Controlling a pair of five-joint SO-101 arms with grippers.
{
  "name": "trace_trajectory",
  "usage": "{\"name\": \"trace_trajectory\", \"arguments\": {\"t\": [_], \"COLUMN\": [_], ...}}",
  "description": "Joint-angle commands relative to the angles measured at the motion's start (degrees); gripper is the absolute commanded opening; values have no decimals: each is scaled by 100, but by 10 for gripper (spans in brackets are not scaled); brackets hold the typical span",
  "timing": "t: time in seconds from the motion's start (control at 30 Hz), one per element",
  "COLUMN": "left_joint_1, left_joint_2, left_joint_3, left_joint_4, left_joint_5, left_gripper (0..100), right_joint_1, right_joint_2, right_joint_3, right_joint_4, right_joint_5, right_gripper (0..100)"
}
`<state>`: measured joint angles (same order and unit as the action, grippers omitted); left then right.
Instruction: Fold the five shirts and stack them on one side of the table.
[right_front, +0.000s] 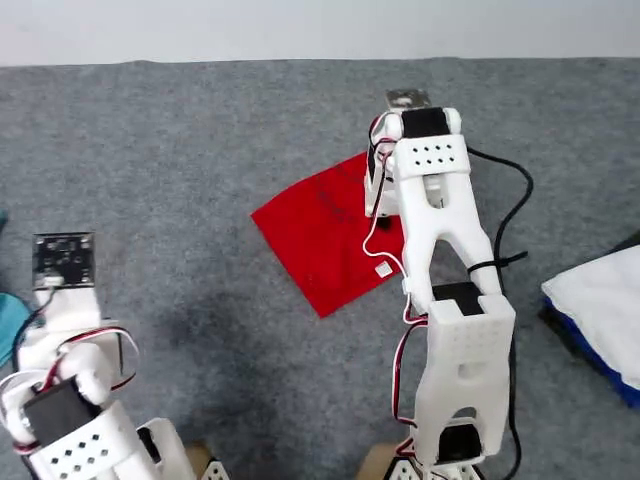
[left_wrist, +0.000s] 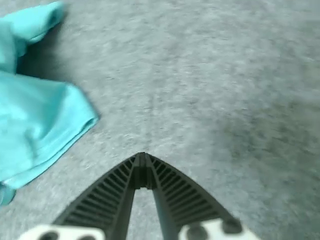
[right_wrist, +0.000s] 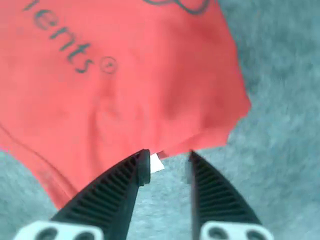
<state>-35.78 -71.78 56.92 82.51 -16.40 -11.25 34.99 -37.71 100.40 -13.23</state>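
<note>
A folded red shirt with dark print lies on the grey table near the middle. My right arm stretches over its right side. The right gripper hovers open at the edge of the red shirt, a small white tag showing between its fingers. A crumpled teal shirt lies at the table's left edge. My left gripper is shut over bare table beside it, holding nothing. A white shirt lies on a blue one at the right edge.
The left arm sits at the near left corner. Black and red cables hang off the right arm. Bare grey cloth spans the far side and the near middle of the table.
</note>
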Motion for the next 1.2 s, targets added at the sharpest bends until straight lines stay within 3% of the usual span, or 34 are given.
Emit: {"name": "trace_trajectory", "arguments": {"t": [0.0, 0.37, 0.63, 0.93, 1.17], "left_joint_1": [-325, -651, -651, -651, -651], "left_joint_2": [-79, -53, -35, -35, -35], "left_joint_3": [-110, -101, -101, -66, -48], "left_joint_4": [-193, -211, -378, -369, -369], "left_joint_5": [-70, -79, -79, -79, -79], "left_gripper": [4, 4, 4, 4, 4], "right_joint_1": [48, 48, 57, -13, -347], "right_joint_2": [-453, -462, -224, 523, 927], "right_joint_3": [62, 105, 105, 105, 97], "right_joint_4": [163, 207, 207, 198, -242], "right_joint_5": [-738, -2725, -3138, -3429, -3552], "right_gripper": [215, 214, 217, 386, 391]}}
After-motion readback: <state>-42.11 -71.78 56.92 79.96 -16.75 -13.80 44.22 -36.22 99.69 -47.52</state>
